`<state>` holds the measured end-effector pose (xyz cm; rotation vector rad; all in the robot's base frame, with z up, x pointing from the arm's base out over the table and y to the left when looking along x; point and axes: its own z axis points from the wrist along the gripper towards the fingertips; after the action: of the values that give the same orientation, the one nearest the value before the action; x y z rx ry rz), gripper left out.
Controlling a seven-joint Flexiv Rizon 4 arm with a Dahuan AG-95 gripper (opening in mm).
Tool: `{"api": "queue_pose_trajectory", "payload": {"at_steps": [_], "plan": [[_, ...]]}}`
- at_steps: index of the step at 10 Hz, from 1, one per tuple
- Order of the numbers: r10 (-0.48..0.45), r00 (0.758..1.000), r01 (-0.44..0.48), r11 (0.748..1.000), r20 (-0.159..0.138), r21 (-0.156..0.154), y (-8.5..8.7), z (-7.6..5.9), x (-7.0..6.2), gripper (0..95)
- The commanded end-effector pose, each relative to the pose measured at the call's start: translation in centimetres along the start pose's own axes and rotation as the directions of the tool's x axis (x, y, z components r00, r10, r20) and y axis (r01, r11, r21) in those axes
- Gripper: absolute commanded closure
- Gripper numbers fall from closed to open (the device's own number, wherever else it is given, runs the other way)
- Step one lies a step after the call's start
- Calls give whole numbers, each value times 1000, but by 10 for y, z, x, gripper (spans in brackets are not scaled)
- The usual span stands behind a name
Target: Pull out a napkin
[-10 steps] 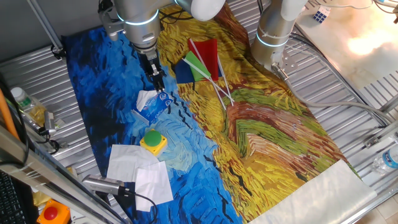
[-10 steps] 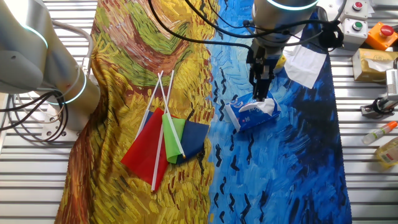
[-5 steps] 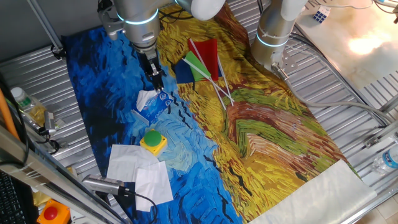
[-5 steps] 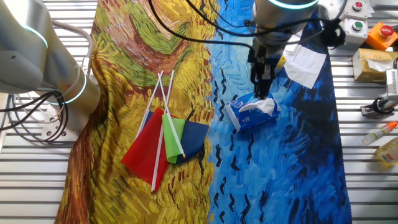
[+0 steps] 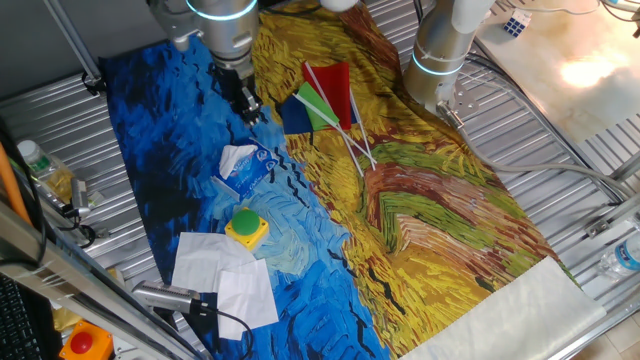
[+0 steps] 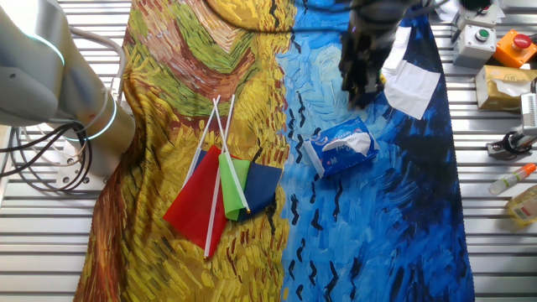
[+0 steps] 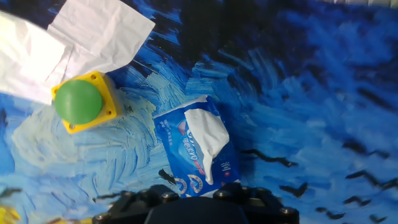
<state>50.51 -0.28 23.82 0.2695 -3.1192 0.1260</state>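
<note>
The blue tissue packet (image 5: 252,172) lies on the blue part of the cloth with a crumpled white tissue (image 5: 234,157) sticking out of its top. It also shows in the other fixed view (image 6: 334,153) and the hand view (image 7: 186,155). My gripper (image 5: 247,104) hangs above and behind the packet, apart from it; its fingers are partly open and hold nothing. In the other fixed view the gripper (image 6: 362,80) is blurred. The fingers show at the bottom edge of the hand view. Two flat white napkin sheets (image 5: 205,262) lie by the yellow button box (image 5: 246,227).
Red, green and blue flags on white sticks (image 5: 325,100) lie on the yellow part of the cloth. A second robot base (image 5: 440,60) stands at the far edge. Bottles and button boxes (image 6: 512,46) sit on the metal table beside the cloth.
My gripper has risen higher above the packet and moved away from it, empty. The packet and its tissue stay where they were.
</note>
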Motion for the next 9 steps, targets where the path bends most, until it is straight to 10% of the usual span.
{"api": "queue_pose_trajectory", "payload": {"at_steps": [1, 4, 9], "plan": [[12, 1000, -12, 1000, 10, -5, -1, -3, 0, 950], [44, 999, -44, 999, 15, -5, -4, -20, -1, 950], [75, 997, -72, 993, 28, -90, -8, -38, 4, 950]]}}
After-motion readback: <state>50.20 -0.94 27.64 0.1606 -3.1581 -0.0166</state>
